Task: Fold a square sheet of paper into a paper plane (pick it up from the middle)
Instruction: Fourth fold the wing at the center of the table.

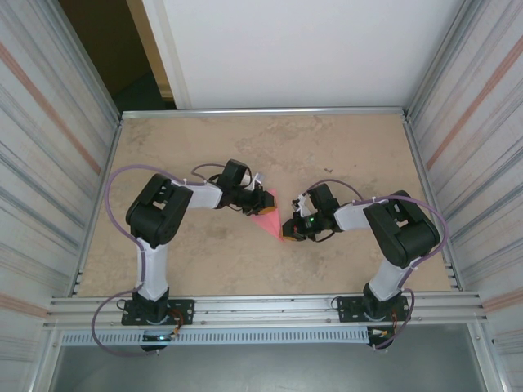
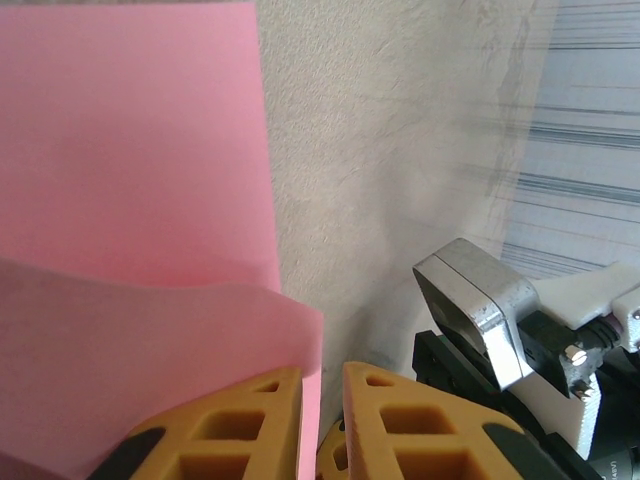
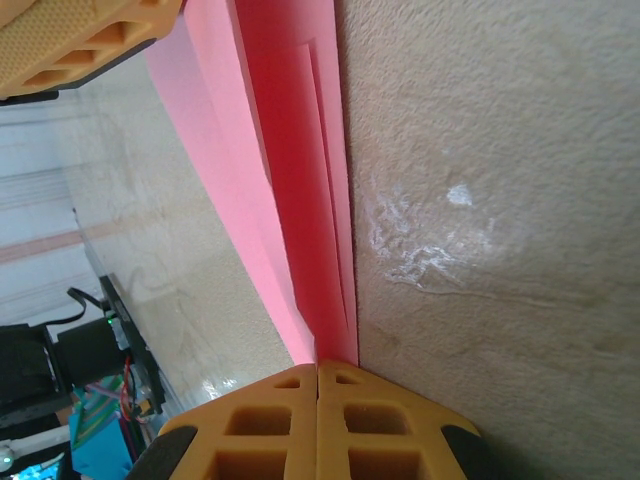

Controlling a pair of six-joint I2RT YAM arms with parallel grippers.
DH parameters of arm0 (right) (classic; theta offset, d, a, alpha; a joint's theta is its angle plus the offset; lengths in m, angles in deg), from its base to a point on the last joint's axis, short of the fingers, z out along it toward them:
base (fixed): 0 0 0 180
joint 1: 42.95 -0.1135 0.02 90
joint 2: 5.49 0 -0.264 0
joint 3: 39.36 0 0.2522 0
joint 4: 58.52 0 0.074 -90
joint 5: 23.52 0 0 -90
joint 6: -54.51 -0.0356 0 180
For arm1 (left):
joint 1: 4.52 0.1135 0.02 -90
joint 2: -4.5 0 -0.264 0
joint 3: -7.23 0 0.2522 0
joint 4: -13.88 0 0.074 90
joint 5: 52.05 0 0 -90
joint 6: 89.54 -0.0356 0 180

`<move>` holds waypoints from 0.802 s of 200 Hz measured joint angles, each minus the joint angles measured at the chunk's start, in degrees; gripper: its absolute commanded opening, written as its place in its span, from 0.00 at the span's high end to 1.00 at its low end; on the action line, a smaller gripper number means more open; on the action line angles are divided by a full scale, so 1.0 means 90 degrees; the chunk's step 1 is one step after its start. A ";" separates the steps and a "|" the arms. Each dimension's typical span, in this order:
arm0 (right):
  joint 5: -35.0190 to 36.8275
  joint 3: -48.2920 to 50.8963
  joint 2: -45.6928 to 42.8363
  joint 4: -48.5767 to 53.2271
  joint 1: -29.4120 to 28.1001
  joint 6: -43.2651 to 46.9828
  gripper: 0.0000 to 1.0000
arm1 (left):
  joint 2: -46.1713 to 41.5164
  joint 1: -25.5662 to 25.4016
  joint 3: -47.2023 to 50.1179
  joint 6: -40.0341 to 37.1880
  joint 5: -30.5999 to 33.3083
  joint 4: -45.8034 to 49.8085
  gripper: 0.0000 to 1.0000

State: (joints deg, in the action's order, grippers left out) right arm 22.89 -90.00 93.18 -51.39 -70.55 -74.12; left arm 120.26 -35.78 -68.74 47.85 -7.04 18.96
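Right gripper point(image 3: 318, 375), seen from its own wrist camera at the bottom of the frame, has its two orange fingers pressed together on the narrow end of the pink paper point(image 3: 290, 180). Left gripper point(image 2: 322, 385) is narrow, with an edge of the paper lying in the slim gap between its fingers. I cannot tell whether it is actually clamping it.

From above, both grippers meet near the middle of the desk point(image 1: 343, 147) with the paper between them. The right arm's silver-and-black wrist point(image 2: 480, 310) sits close beside the left gripper, at the lower right of the left wrist view, crowding that side. Purple cables point(image 1: 114, 196) loop off both arms.

Striped cloth-like walls point(image 1: 49, 122) close in the left and right edges of the overhead frame, a white panel point(image 1: 310, 49) stands at the top, and a metal rail point(image 1: 270, 309) runs across the bottom by the arm bases. Open beige desk surrounds the grippers on every side.

The paper is folded, not flat. From above it looks like a small triangle. The right wrist view shows stacked layers with straight creases running to a point at the fingers. One flap stands raised in the left wrist view.
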 measured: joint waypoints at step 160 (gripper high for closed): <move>0.0204 0.0005 -0.0396 0.0236 0.0051 -0.0078 0.70 | 0.0257 -0.0034 -0.0243 -0.0197 0.0063 0.0277 0.81</move>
State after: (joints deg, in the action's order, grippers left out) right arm 24.73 -89.96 89.62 -49.27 -70.09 -74.82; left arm 122.58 -36.09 -70.93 46.08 -6.47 21.45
